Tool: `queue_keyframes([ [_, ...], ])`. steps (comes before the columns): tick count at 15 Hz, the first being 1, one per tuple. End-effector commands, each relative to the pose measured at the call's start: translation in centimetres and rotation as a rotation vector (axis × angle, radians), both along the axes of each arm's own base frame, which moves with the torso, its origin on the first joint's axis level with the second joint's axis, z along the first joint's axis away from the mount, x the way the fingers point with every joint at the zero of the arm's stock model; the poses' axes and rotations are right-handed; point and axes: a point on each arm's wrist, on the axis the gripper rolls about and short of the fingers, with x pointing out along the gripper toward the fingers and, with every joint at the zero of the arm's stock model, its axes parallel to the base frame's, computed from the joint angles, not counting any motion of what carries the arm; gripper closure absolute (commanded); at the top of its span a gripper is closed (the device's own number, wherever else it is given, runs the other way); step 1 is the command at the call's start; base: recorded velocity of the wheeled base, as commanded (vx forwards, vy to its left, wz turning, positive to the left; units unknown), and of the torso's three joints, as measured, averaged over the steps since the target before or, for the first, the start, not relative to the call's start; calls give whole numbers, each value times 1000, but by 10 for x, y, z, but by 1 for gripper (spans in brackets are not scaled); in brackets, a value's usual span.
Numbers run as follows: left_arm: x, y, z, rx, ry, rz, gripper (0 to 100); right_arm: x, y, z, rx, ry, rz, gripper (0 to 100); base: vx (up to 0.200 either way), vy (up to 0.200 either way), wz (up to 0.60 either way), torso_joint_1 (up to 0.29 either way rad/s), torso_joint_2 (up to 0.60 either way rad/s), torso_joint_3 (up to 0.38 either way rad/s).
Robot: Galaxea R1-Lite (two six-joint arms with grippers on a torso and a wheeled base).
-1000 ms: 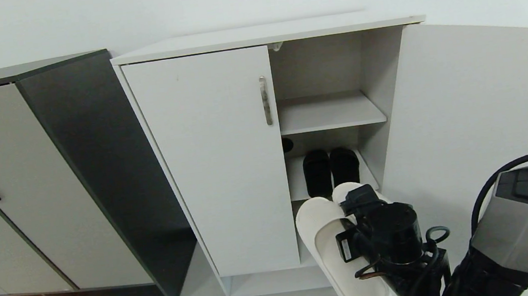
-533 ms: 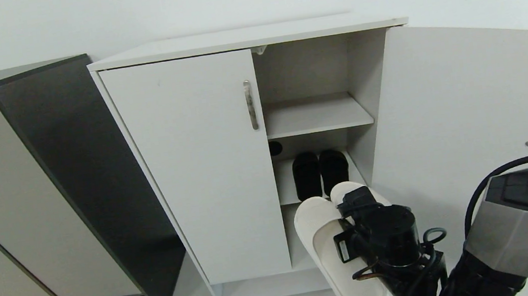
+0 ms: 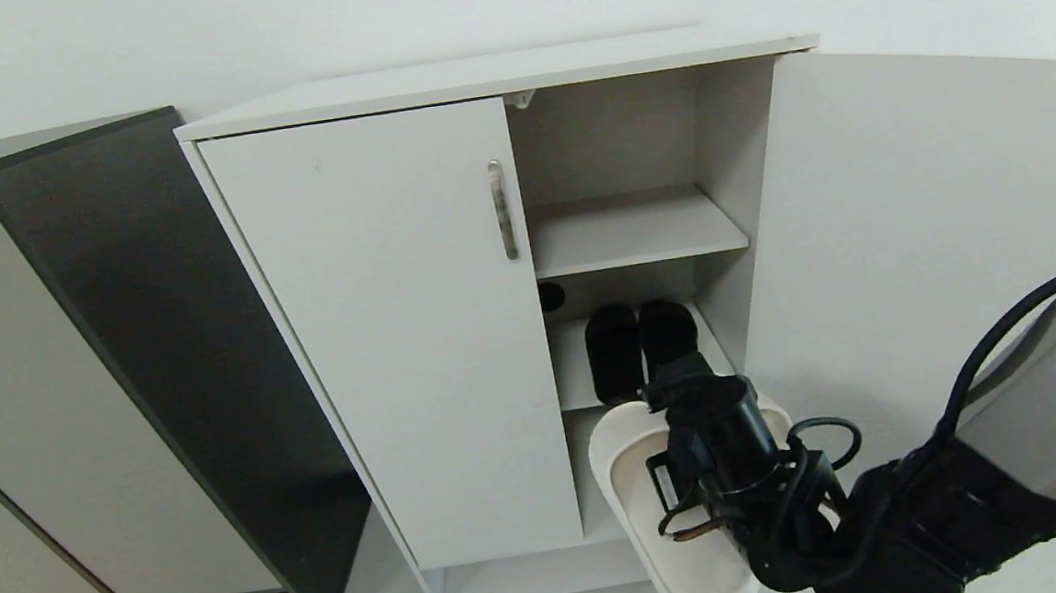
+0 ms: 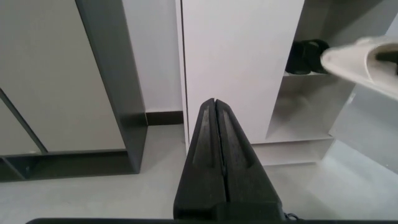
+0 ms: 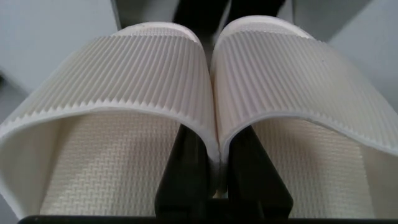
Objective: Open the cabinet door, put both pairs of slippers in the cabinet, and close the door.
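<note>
The white cabinet (image 3: 394, 353) stands with its right door (image 3: 934, 237) swung open and its left door shut. A pair of black slippers (image 3: 640, 343) rests on the middle shelf. My right gripper (image 3: 679, 419) is shut on a pair of white slippers (image 3: 664, 542), held side by side just in front of the open compartment, toes at the shelf below the black pair. In the right wrist view the fingers (image 5: 186, 174) pinch the inner edges of both white slippers (image 5: 155, 93). My left gripper (image 4: 215, 112) is shut with nothing in it, low over the floor before the shut left door.
A dark cabinet (image 3: 47, 396) with pale doors stands to the left of the white one. The upper shelf (image 3: 635, 228) is bare. The pale floor (image 4: 124, 199) lies in front of both cabinets.
The camera shifted, sliding the cabinets left in the picture. My right arm has turned the white slippers slightly in front of the open compartment below the black slippers.
</note>
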Motion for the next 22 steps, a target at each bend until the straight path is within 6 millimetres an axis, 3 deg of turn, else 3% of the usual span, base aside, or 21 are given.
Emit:
queue_keyframes([
  [1,0,0,0,1,2,1,100,-7,-1,81,149,-51,-29,100,0,0,0,0,0,0],
  [3,0,0,0,2,2,2,100,-3,3,117,188,-95,-83,100,0,0,0,0,0,0],
  [7,0,0,0,0,2,1,100,1,6,137,175,-171,-120,100,0,0,0,0,0,0],
  [12,0,0,0,1,2,-1,100,5,11,133,159,-191,-115,100,0,0,0,0,0,0],
  [22,0,0,0,1,2,-4,100,13,14,128,157,-208,-117,100,200,0,0,1,4,3],
])
